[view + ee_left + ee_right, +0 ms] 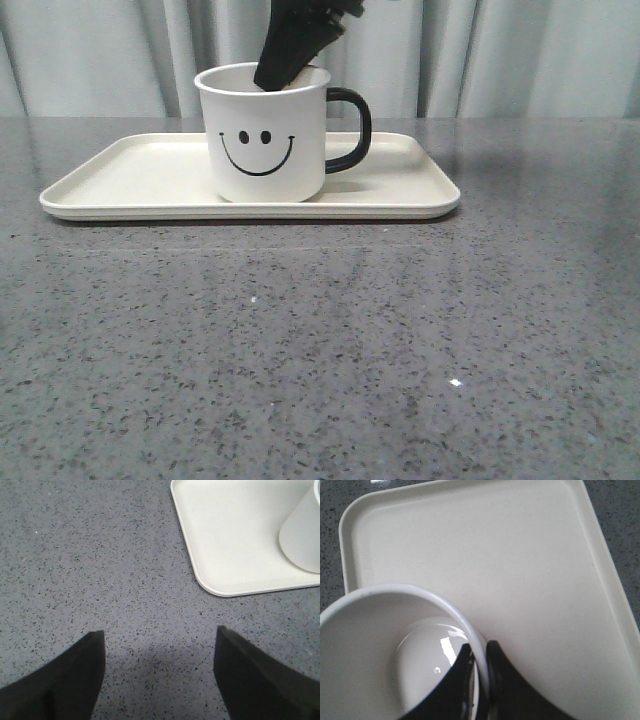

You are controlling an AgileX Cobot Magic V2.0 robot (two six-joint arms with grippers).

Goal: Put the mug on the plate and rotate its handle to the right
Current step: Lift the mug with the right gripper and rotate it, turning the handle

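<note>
Right gripper (479, 652) jaws astride mug (262, 135) rim, on plate (120, 175)

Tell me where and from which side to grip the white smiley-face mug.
Grip the white smiley-face mug by its thin upright rim wall, from above, one finger inside, one outside, as the right gripper does now. The black loop handle on the right is too narrow a target.
</note>
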